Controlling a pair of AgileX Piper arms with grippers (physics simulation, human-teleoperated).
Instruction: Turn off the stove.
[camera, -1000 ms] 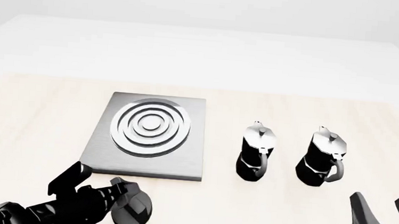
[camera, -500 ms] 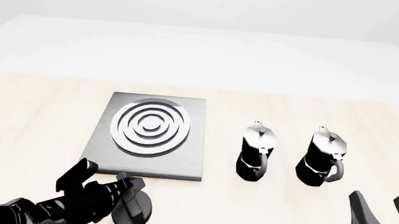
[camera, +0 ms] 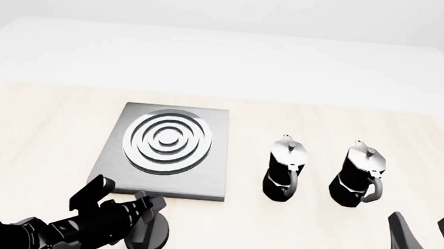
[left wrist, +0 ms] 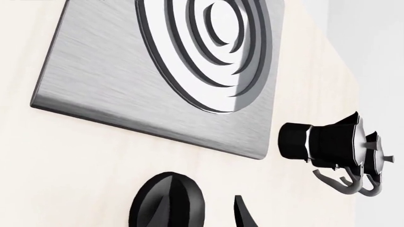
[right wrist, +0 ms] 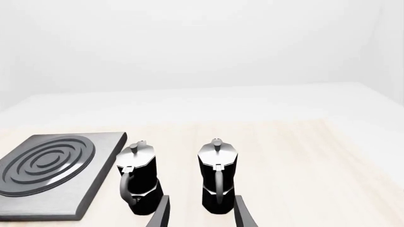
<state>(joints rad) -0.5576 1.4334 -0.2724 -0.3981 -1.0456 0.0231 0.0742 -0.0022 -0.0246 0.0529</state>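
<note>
The stove's brushed-grey plate [camera: 201, 179] with silver burner rings lies left of centre and also fills the left wrist view as the plate [left wrist: 126, 99]. Its round black knob [camera: 157, 241] sits on the table just in front of the plate's near edge. My left gripper [camera: 126, 195] hangs open over the knob, partly covering it. In the left wrist view the knob [left wrist: 169, 202] shows its raised bar, with one fingertip [left wrist: 245, 217] beside it. My right gripper [camera: 425, 228] stands open near the table's front right, its fingers [right wrist: 162, 213] empty.
Two black-and-silver moka pots [camera: 285, 168] [camera: 358, 174] stand right of the plate, ahead of my right gripper. They appear as pots [right wrist: 139, 177] [right wrist: 218, 177] in the right wrist view. Pale wooden tabletop [camera: 38, 140] stretches around everything.
My left gripper has slid forward and to the right, over the knob toward the plate's near edge. The right arm has stayed put.
</note>
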